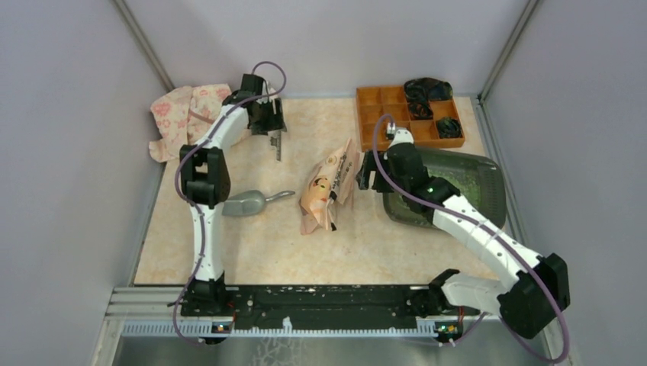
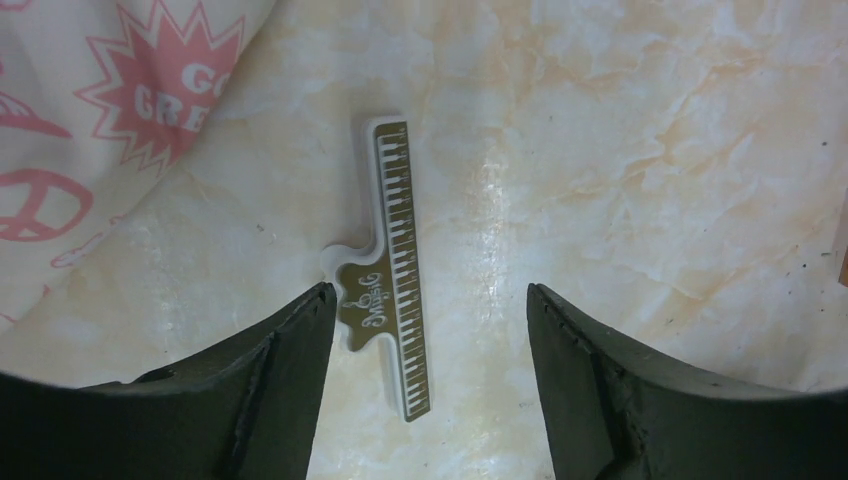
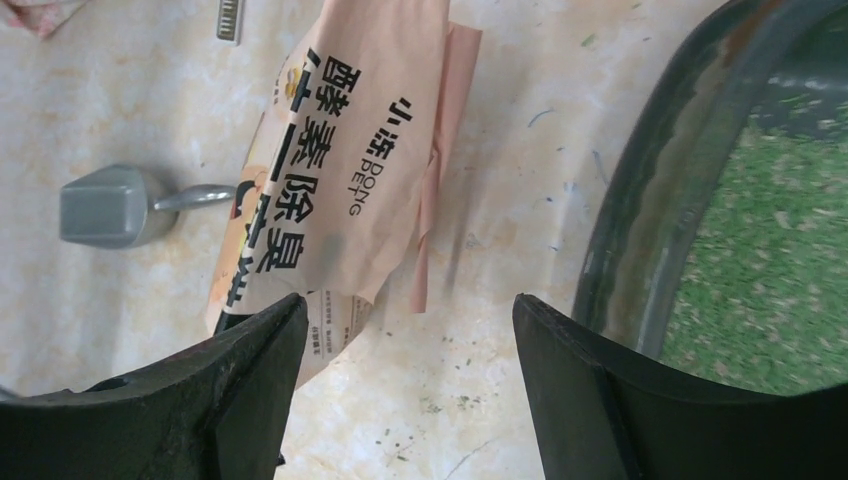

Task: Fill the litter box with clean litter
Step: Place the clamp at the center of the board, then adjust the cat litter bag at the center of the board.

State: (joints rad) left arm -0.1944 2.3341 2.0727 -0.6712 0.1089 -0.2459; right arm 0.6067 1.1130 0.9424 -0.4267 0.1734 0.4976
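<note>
A marbled beige counter (image 1: 252, 244) is shown, with six things laid out on it. At the far left a pink-printed cloth (image 1: 179, 114) is bunched. Just beside it a slim clip (image 2: 395, 290), printed with piano keys, is lying flat. A grey scoop (image 1: 248, 203) is set left of a pink bag (image 1: 324, 191) at the middle. The litter box (image 1: 494, 179) is placed on the right, with an orange organiser (image 1: 374, 114) behind it, possibly touching. Green specks (image 3: 440, 405) are scattered near the box.

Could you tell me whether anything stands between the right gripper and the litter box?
Nothing visible does: the open right gripper hangs over tabletop beside the litter box, with the pink bag on its other side.
</note>
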